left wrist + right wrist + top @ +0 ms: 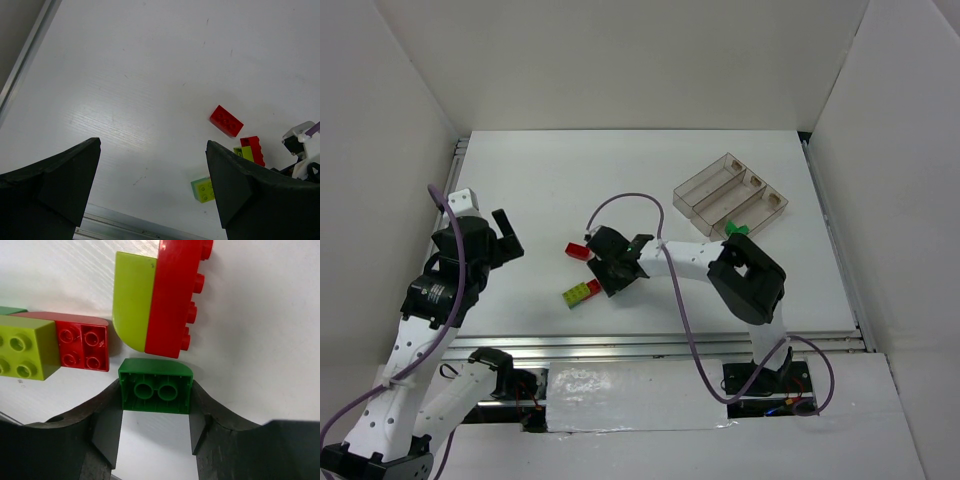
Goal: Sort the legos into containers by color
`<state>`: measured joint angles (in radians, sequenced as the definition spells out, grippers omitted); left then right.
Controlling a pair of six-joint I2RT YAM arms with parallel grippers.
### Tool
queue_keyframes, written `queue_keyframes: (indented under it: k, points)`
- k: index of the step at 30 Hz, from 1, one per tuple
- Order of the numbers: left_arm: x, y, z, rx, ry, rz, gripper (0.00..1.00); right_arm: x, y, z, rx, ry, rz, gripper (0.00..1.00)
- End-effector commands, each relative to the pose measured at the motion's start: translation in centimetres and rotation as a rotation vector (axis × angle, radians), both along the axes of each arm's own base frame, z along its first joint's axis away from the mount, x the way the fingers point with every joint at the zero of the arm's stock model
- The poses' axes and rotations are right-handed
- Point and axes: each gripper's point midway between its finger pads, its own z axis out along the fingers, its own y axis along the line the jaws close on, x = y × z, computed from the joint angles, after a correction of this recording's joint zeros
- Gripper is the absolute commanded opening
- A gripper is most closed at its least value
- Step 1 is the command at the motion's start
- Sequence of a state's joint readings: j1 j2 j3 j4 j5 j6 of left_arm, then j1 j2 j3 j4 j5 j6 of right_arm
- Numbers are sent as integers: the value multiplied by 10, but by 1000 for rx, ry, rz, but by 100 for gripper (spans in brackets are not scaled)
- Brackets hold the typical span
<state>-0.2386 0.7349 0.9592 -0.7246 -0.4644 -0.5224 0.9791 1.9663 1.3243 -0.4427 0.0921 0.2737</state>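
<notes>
Two right fingers (106,422) pinch green brick (156,390) (underside showing).

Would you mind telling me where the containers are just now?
In the top view, the containers sit far right on the table, with a green brick at their near edge.

No writing, label, brand mark, number or sign can be read anywhere; none is made out on the legos (155,385), the containers (692,187) or the worktop (620,170).
</notes>
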Motion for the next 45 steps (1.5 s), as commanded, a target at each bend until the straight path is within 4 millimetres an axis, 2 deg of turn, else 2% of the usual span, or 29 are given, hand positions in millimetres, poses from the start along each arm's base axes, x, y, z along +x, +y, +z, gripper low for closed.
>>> queue_keyframes:
  k: [1, 4, 7, 9, 10, 11, 12, 13, 14, 17, 18, 22, 23, 25, 27, 30, 35, 42, 45]
  points:
    - [5, -1, 10, 3, -48, -15, 100, 3, 8, 8, 19, -26, -7, 42]
    - [5, -1, 10, 2, -48, -17, 100, 5, 0, 21, 30, -70, -35, 36]
    - [4, -1, 9, 2, -47, -16, 99, 15, -20, 45, 42, -134, -112, 35]
    - [4, -1, 10, 2, -51, -17, 100, 36, -55, 74, 80, -176, -224, 35]
    - [4, -1, 9, 2, -48, -17, 100, 35, -56, 74, 78, -170, -231, 35]
    - [4, -1, 10, 2, -50, -17, 99, 42, -70, 87, 96, -188, -276, 35]
    - [4, -1, 10, 1, -50, -16, 100, 64, -99, 92, 95, -194, -375, 36]
    - [4, -1, 10, 3, -51, -17, 100, 73, -117, 96, 95, -181, -447, 36]
    - [4, -1, 10, 2, -48, -18, 100, 95, -154, 101, 97, -182, -567, 36]
    - [5, -1, 10, 2, -48, -17, 99, 118, -208, 110, 71, -187, -756, 37]
    - [5, -1, 10, 1, -47, -17, 99, 131, -243, 112, 42, -205, -861, 38]
    - [6, -1, 8, 5, -37, -19, 100, 152, -312, 116, 7, -201, -1091, 39]
    - [7, -1, 7, 4, -36, -17, 99, 154, -321, 112, 1, -190, -1114, 39]
    - [7, -2, 6, 4, -32, -21, 100, 157, -334, 111, 8, -174, -1142, 39]
    - [7, -2, 6, 4, -31, -23, 100, 156, -336, 112, 8, -174, -1146, 39]
    - [8, -3, 6, 3, -33, -28, 99, 152, -330, 113, 53, -172, -1120, 40]
    - [8, -5, 5, 1, -27, -37, 99, 141, -322, 102, 85, -137, -1086, 41]
    - [9, -6, 4, 1, -26, -40, 99, 145, -327, 84, 73, -81, -1097, 43]
    - [9, -6, 4, 2, -24, -42, 100, 148, -332, 82, 68, -80, -1107, 49]
